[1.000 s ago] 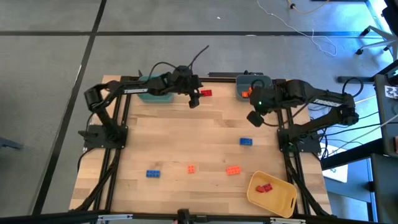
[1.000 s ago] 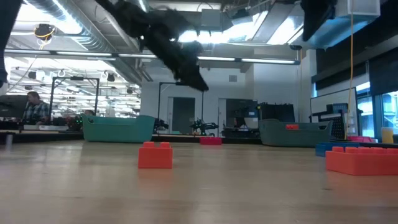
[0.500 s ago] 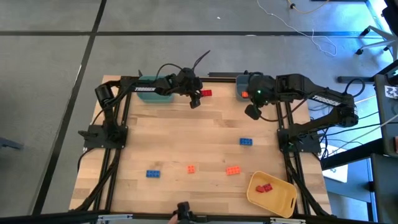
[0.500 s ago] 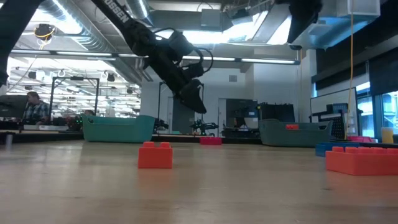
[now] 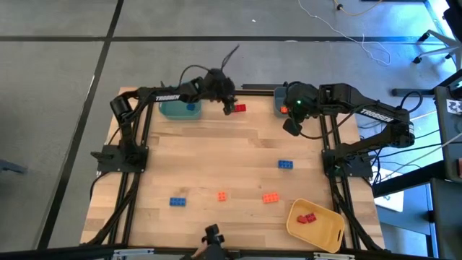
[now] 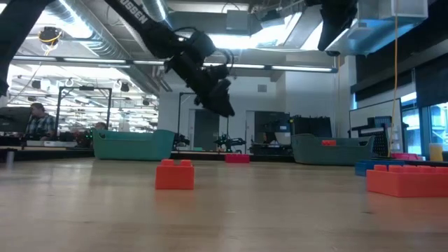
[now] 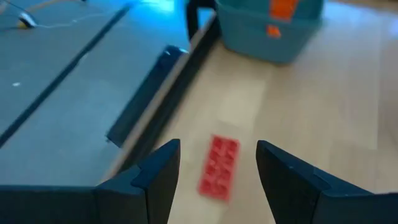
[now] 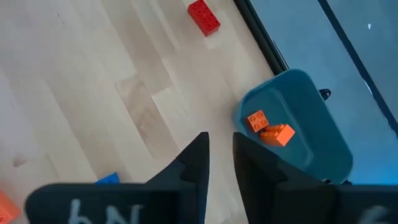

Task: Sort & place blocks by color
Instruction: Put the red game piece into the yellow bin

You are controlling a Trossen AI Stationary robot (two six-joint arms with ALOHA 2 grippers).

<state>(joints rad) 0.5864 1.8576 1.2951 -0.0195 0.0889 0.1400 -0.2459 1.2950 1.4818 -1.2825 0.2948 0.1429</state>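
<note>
High view: left pincer up off the tabletop at the far edge, just beside the red block, between the teal bin and the grey-blue bin. Left wrist view: its fingers spread wide, nothing in them, red block lying flat on the wood below the gap. Right pincer at the near edge of the grey-blue bin, above the tabletop; right wrist view shows its fingers with a narrow gap, holding nothing, and two orange blocks lying in the grey-blue bin. One blue block sits in the teal bin. Loose on the tabletop, well on the near side of the grey-blue bin: blue block, another blue block, small orange block, oblong orange block. Yellow bin at the near right corner holds red blocks. Low view: left arm raised above the teal bin, orange block up close.
</note>
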